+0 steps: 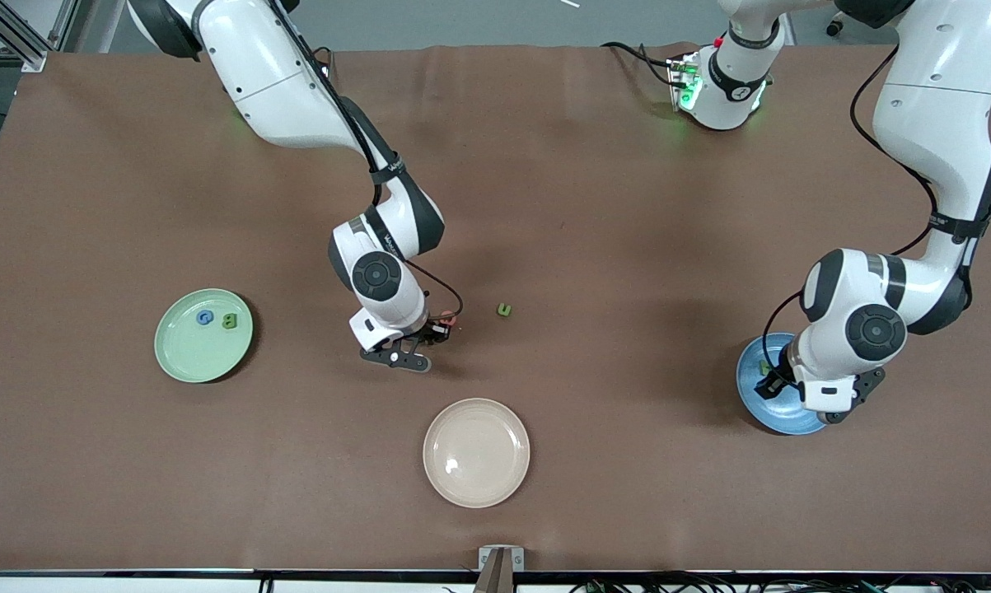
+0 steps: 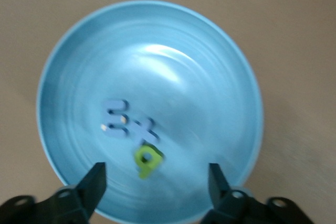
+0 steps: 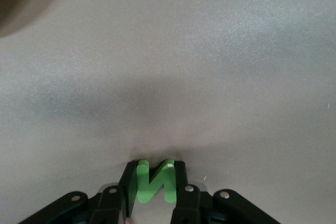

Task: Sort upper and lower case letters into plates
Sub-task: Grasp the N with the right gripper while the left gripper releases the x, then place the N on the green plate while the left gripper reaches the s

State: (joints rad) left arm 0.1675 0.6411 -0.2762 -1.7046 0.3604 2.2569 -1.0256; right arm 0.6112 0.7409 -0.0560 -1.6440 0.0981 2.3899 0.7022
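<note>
My right gripper [image 3: 155, 169] is shut on the green N [image 3: 154, 183] and holds it upright just above the bare table; in the front view it [image 1: 396, 358] is between the mint green plate [image 1: 184, 356] and the green u [image 1: 504, 310]. The mint plate holds the blue G [image 1: 205, 317] and the green B [image 1: 229, 321]. My left gripper [image 2: 156, 187] is open and empty over the blue plate [image 2: 210, 72], which holds the blue m [image 2: 115, 119], blue x [image 2: 143, 128] and green p [image 2: 147, 160]. The left hand [image 1: 825, 387] hides much of the blue plate [image 1: 750, 387]. I cannot make out the pink-red Q.
An empty cream-beige plate [image 1: 476, 452] lies nearer to the front camera, between the two arms. A small reddish bit [image 1: 447, 316] shows beside the right hand; I cannot tell what it is.
</note>
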